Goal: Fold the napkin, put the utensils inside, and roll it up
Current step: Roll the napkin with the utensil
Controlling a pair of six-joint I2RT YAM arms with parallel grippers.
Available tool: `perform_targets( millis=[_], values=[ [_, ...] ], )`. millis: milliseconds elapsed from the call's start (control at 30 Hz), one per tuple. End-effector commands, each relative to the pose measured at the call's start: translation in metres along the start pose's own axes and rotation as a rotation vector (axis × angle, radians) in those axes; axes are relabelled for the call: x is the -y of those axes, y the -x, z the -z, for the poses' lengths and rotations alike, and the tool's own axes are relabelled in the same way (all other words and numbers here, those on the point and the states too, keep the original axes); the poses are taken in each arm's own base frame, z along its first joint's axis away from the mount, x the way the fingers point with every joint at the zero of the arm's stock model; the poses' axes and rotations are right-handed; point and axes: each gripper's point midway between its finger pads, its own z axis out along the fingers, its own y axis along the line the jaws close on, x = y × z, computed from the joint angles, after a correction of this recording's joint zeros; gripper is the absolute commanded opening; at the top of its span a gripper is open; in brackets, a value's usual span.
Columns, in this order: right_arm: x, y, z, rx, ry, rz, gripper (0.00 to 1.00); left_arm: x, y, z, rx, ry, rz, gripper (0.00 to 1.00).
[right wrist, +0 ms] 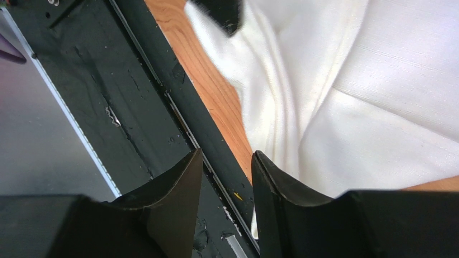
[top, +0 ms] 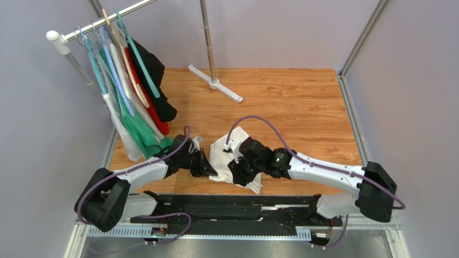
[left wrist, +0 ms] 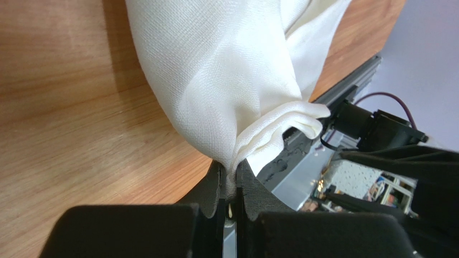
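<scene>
The white napkin (top: 223,156) lies crumpled on the wooden table near the front edge, between my two arms. My left gripper (top: 207,169) is shut on a bunched fold of the napkin (left wrist: 226,80); the cloth is pinched between its fingertips (left wrist: 216,185) and hangs stretched away from them. My right gripper (top: 237,172) is open and empty, jaws apart over the napkin's near edge (right wrist: 350,107) and the black base rail (right wrist: 161,97). No utensil shows in any view.
A garment rack (top: 108,32) with several hung clothes, green, red, black and white, stands at the back left. A metal stand with a white foot (top: 215,80) is at the back centre. Grey walls enclose the table. The black rail (top: 231,207) runs along the front.
</scene>
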Motion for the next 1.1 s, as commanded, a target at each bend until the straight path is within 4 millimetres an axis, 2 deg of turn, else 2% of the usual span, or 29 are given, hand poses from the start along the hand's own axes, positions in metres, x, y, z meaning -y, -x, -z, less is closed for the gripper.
perform_targets(
  millis=[0, 33, 200, 400, 533, 767, 867, 967, 1067],
  values=[
    [0.004, 0.007, -0.005, 0.135, -0.186, 0.137, 0.43, 0.009, 0.003, 0.009, -0.092, -0.033, -0.013, 0.00],
    [-0.008, 0.009, -0.006, 0.160, -0.177, 0.170, 0.43, 0.007, -0.001, 0.008, -0.130, -0.038, 0.000, 0.00],
    [-0.020, 0.006, -0.023, 0.179, -0.219, 0.226, 0.43, -0.001, -0.004, 0.008, -0.217, -0.054, 0.065, 0.00],
    [-0.002, -0.014, -0.040, 0.112, -0.314, 0.210, 0.44, -0.008, -0.003, 0.013, -0.247, -0.038, 0.069, 0.00],
    [-0.004, -0.022, -0.034, 0.118, -0.293, 0.148, 0.44, -0.010, 0.000, 0.017, -0.256, -0.029, 0.057, 0.00],
    [-0.029, -0.027, -0.019, 0.129, -0.176, 0.072, 0.45, -0.012, 0.006, 0.019, -0.271, -0.019, 0.054, 0.00],
    [-0.048, -0.025, -0.011, 0.154, -0.148, 0.109, 0.45, -0.012, 0.007, 0.019, -0.276, -0.019, 0.053, 0.00],
    [-0.070, -0.032, -0.014, 0.113, -0.052, 0.102, 0.45, -0.012, 0.008, 0.019, -0.282, -0.018, 0.052, 0.00],
    [-0.076, -0.044, -0.022, 0.067, -0.014, 0.063, 0.44, -0.014, 0.010, 0.019, -0.284, -0.018, 0.052, 0.00]
  ],
)
